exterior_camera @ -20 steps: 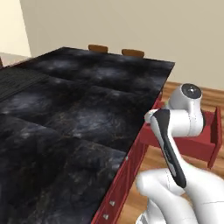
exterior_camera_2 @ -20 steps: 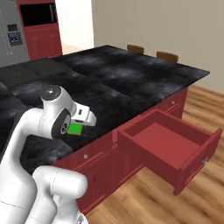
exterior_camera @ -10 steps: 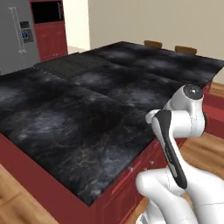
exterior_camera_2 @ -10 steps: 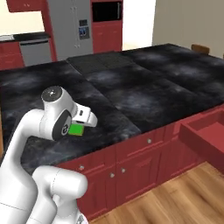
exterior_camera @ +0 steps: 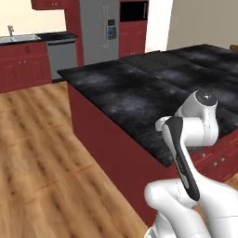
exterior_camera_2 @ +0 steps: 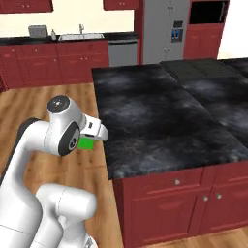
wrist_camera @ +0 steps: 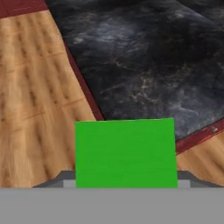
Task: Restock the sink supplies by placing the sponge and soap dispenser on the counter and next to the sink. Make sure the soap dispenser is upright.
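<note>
My gripper (exterior_camera_2: 90, 137) is held close to the arm, over the wooden floor beside the island corner. It is shut on the green sponge (wrist_camera: 126, 152), which covers the fingertips in the hand view and shows as a green patch (exterior_camera_2: 87, 144) under the hand. The pale sink (exterior_camera_2: 80, 36) with its tap lies in the black counter (exterior_camera_2: 17, 40) over red cabinets at the far wall, also seen at the sink (exterior_camera: 18, 38). A small pale bottle (exterior_camera_2: 53, 33) on that counter left of the sink looks like the soap dispenser, upright.
The wide black island slab (exterior_camera_2: 160, 111) with cooktop (exterior_camera_2: 198, 68) stands right in front, its red cabinet front (exterior_camera: 111, 153) close to my base. Wooden floor (exterior_camera: 42, 148) stretches toward the far counter. A silver toaster (exterior_camera_2: 36, 30), dishwasher (exterior_camera_2: 122, 52) and fridge (exterior_camera_2: 165, 29) line the far wall.
The whole picture has swung: the base has turned left, the island and its open drawer slid off right, and the far wall with the sink came into view. Arm and sponge keep their pose.
</note>
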You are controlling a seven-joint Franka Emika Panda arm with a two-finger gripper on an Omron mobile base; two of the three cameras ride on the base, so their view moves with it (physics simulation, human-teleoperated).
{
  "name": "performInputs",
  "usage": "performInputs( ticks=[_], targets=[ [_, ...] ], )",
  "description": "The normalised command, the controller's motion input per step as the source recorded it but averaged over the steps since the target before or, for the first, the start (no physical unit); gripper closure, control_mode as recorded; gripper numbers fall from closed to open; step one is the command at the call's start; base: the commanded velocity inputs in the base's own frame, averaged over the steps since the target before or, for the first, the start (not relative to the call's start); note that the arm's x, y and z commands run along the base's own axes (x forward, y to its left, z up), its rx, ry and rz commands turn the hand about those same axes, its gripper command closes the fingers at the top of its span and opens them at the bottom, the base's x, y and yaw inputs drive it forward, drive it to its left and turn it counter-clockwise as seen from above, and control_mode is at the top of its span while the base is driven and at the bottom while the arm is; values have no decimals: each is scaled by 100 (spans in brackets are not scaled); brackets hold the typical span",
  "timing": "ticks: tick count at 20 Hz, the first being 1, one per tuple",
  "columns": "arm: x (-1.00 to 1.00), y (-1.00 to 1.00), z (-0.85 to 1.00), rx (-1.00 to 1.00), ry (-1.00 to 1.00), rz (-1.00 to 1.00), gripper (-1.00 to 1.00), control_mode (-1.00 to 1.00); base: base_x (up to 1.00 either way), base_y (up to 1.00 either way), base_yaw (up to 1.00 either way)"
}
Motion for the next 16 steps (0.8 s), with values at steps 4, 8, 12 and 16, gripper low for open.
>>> performInputs(
  ticks=[4,8,12,16],
  targets=[
    [0,0,0,0,0,0,100,100,8,100,42],
    [0,0,0,0,0,0,100,100,69,100,31],
    [0,0,0,0,0,0,100,100,100,74,22],
    [0,0,0,0,0,0,100,100,100,36,9]
  ],
)
